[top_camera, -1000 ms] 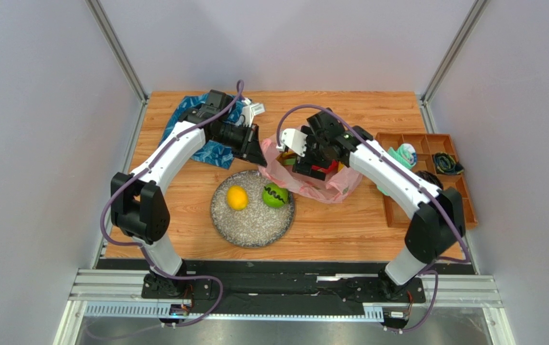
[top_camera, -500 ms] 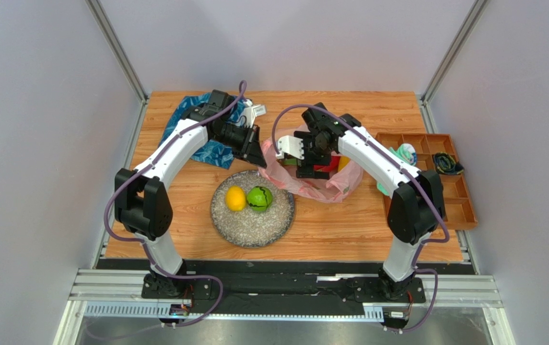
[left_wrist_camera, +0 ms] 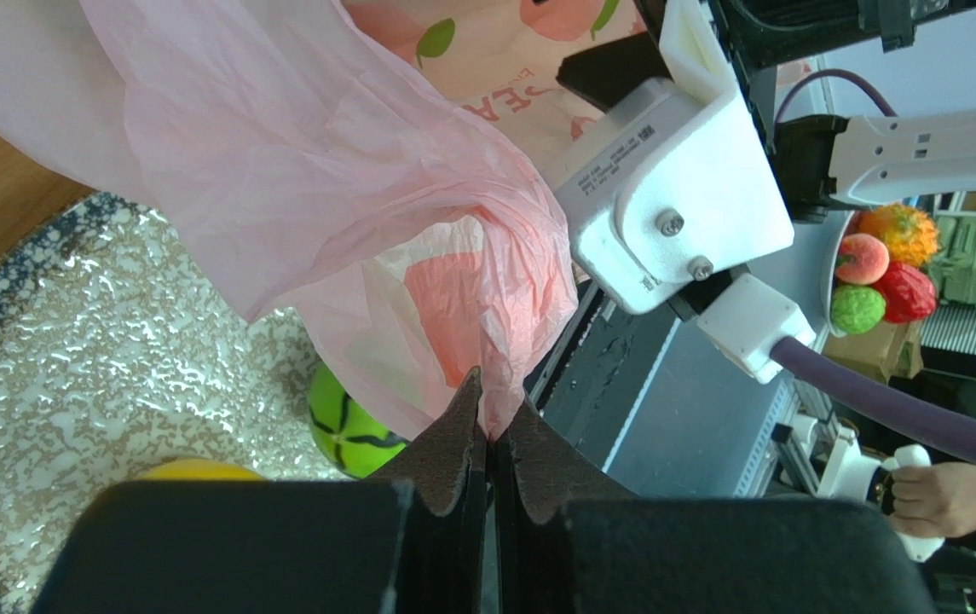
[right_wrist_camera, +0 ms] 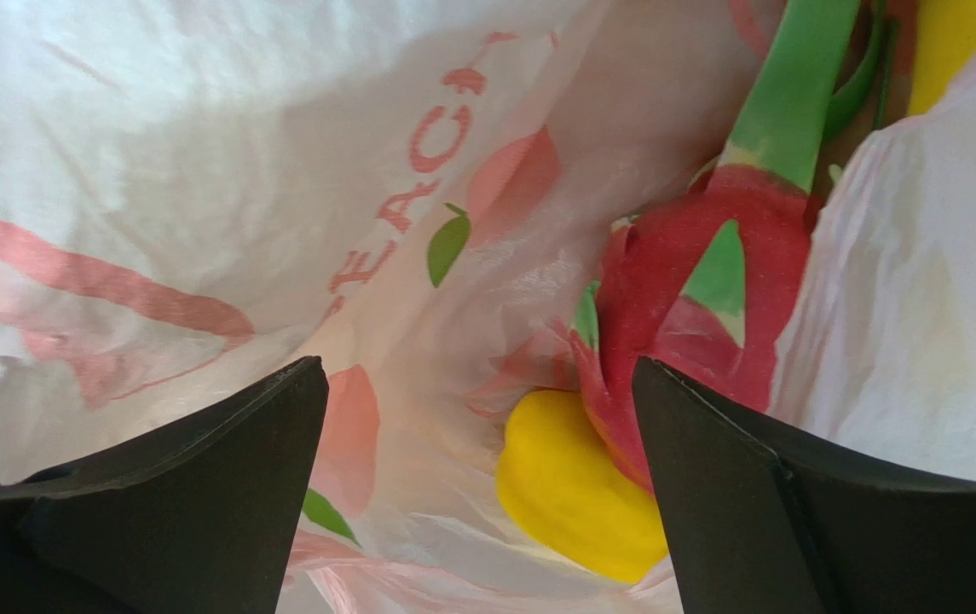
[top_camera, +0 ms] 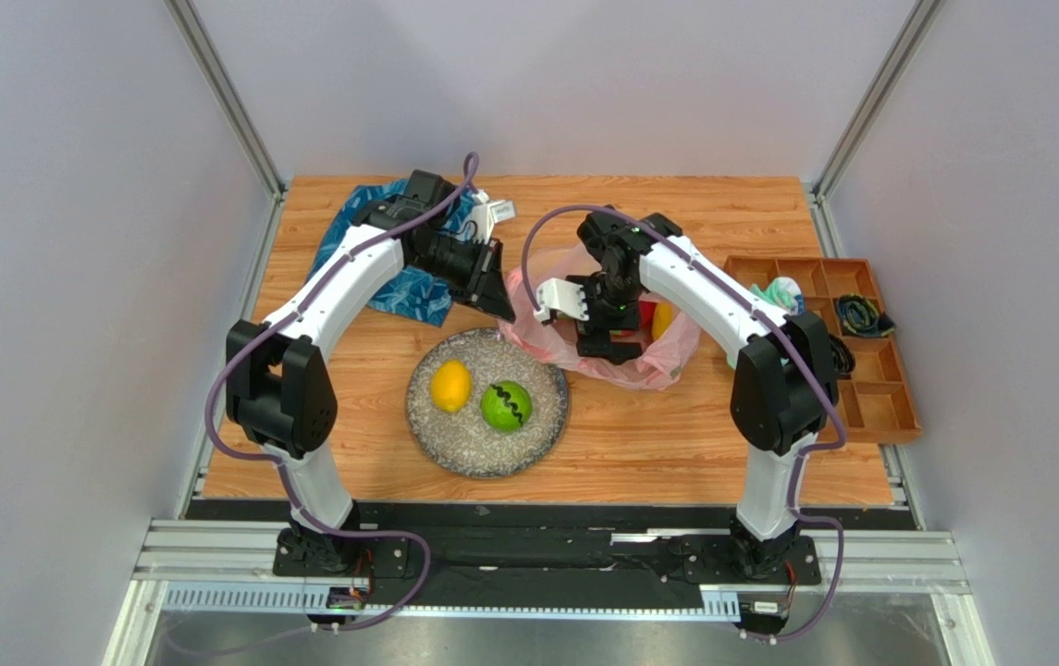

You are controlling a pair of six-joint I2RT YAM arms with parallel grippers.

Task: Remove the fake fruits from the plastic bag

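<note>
From my screen, the left gripper point(left_wrist_camera: 493, 448) is pressed together on a thin fold of the pink bag point(left_wrist_camera: 326, 192) and holds this edge up, so the film hangs like a curtain from its tips toward 11 o'clock in the left wrist view. In the top view the bag point(top_camera: 660, 354) lies near the middle of the table, and the right gripper point(right_wrist_camera: 476, 371) is inside its mouth, pointing down into it. Its two fingers are spread wide and I see nothing pinched between them. In the right wrist view a red dragon fruit point(right_wrist_camera: 698, 282) with green tips lies at about 1 o'clock from the gap between the fingers, close to the right finger, but I cannot tell if it touches it. A yellow fruit point(right_wrist_camera: 570, 486) lies under the dragon fruit, at about 5 o'clock from the gap, low between the fingers and nearer to the right one. Both are on the bottom of the bag. The grey plate point(top_camera: 444, 444) is at about 7 o'clock from the bag, just beside it, and it carries a lemon point(top_camera: 450, 386) and a green melon point(top_camera: 506, 405) side by side, the melon at 4 o'clock from the lemon.
</note>
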